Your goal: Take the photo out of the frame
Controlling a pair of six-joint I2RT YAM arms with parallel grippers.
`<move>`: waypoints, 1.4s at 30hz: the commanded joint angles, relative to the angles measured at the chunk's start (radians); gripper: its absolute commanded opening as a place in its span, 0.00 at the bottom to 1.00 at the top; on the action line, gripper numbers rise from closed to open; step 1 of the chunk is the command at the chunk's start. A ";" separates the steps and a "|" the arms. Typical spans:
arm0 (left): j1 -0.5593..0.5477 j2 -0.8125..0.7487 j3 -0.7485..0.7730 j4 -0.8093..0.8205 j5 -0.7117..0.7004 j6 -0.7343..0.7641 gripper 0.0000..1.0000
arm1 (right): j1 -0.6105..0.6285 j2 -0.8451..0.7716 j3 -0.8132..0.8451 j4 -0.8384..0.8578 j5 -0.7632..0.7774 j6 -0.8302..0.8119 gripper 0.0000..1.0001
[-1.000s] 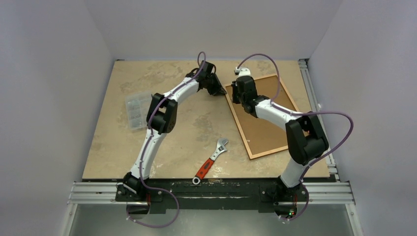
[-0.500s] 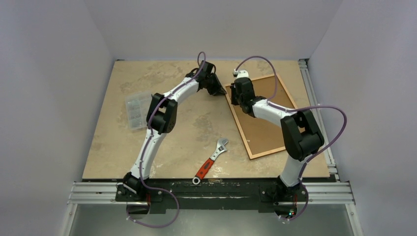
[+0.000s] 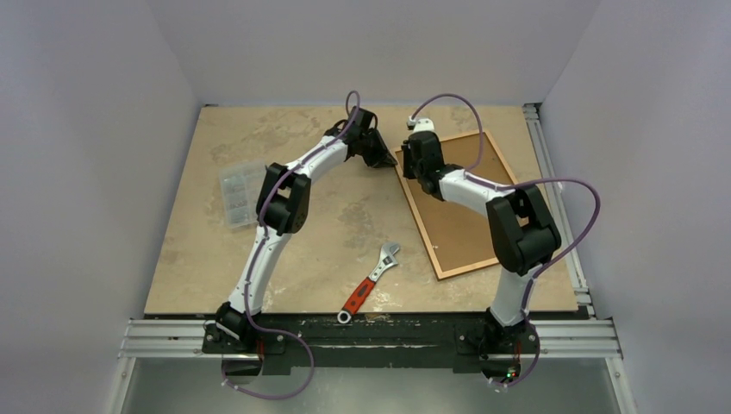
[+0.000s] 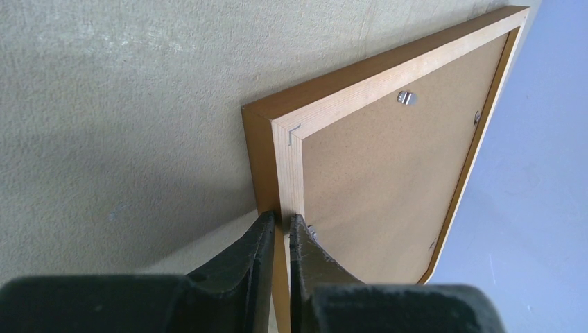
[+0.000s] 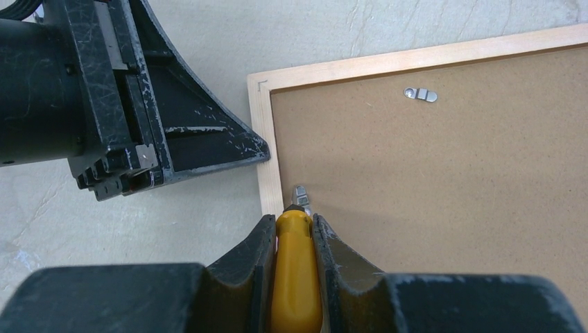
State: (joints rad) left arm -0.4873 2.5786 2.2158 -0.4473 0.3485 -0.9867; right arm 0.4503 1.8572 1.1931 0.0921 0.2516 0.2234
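frame (image 5: pixel 416 59): big rectangle with a narrow wooden border, orange-brown on the outer side, pale raw wood on the back. It lies back-up on the counter, one corner right at both end effectors and the rest stretching away from them.
backing board (image 5: pixel 451 173): flat, matte, cork-brown, fine-grained; fills the frame's back.
far clip (image 5: pixel 421 94): small shiny metal tab, ahead and to the right of the right end effector.
near clip (image 5: pixel 300 194): same kind of metal tab, just ahead of the right end effector, at the tool's tip.
photo: hidden, only the frame's back shows.
counter (image 3: pixel 345 224): beige, mottled stone look, matte.
tool (image 5: pixel 297 277): smooth, rounded yellow handle; front end at the near clip, beside the frame's inner edge.
left arm (image 3: pixel 276 207): stretched far forward, elbow raised, forearm angling right toward the frame corner.
left end effector (image 4: pixel 282 225): clenched on the frame's border just short of the corner, one black finger on the outer side and one on the back.
right arm (image 3: pixel 517 233): elbow folded high, forearm reaching forward-left over the frame.
right end effector (image 5: pixel 292 223): grasping the tool handle with a narrow gap, a scuffed black finger on each side; the left end effector sits just to its left.
wrench (image 3: pixel 369 283): red handle, grey metal head, well behind both end effectors.
box (image 3: pixel 239 191): clear plastic with compartments, well left of the left end effector.
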 commanded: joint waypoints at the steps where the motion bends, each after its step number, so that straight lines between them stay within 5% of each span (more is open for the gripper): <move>1: -0.006 -0.013 -0.015 0.008 -0.014 0.001 0.11 | -0.016 0.001 0.031 -0.031 0.023 -0.007 0.00; 13: -0.005 -0.075 0.033 -0.040 0.006 0.058 0.41 | -0.016 -0.256 0.071 -0.211 -0.037 0.029 0.00; 19: -0.024 -0.224 -0.154 -0.012 -0.014 0.069 0.50 | -0.017 -0.450 -0.068 -0.358 0.050 0.067 0.00; 32: -0.243 -0.519 -0.572 -0.002 -0.120 -0.019 0.56 | -0.027 -0.930 -0.421 -0.505 0.108 0.172 0.00; 42: -0.381 -0.579 -0.679 -0.026 -0.263 -0.084 0.64 | -0.027 -1.195 -0.503 -0.565 0.116 0.196 0.00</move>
State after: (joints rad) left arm -0.8368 2.0674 1.5593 -0.4786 0.1841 -1.0264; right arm 0.4282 0.7174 0.6994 -0.4660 0.3561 0.4011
